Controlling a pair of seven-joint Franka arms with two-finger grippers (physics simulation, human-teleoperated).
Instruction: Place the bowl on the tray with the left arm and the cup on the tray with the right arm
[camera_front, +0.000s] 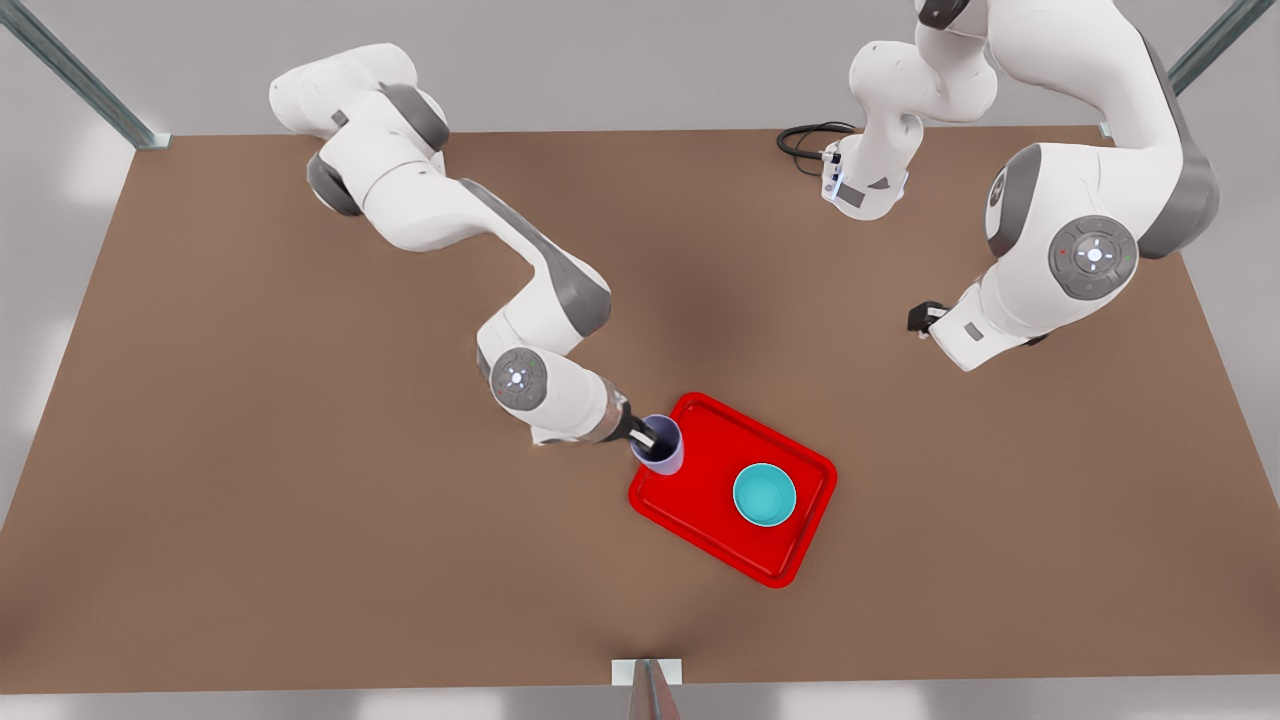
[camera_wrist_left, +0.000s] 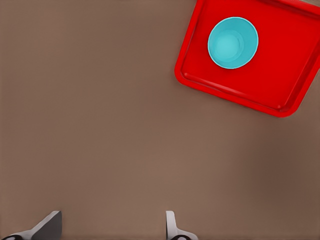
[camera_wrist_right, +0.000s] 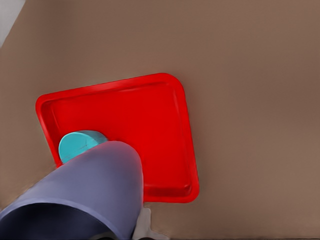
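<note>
Tray: the flat bright red rectangular tray (camera_front: 700, 440) with rounded corners and a raised rim lies nearest the camera in the front view, turned at an angle on the brown matte worktop (camera_front: 300, 520).
Bowl: the small round teal bowl (camera_front: 765, 495) sits upright inside the tray, toward the front view's right end, with nothing gripping it; that half of the task looks done.
Cup: the pale lavender tapered handleless cup (camera_front: 660, 445) is at the tray's corner on the front view's left, over the rim, mouth up, dark inside, smooth-walled.
Right jaws: the right gripper (camera_front: 648, 437) pinches the cup's wall at its lip, 1 finger inside the mouth.
Key relation: the bare red floor lies just beyond the cup, between it and the bowl; I judge a short carry inward, then down, clear of the bowl, is what remains. Whether the cup's base touches the rim I cannot tell.
Left jaws: the left gripper (camera_wrist_left: 112, 225) hangs released and empty over bare worktop, well apart from the tray, at the front view's far right; this arm waits.
</note>
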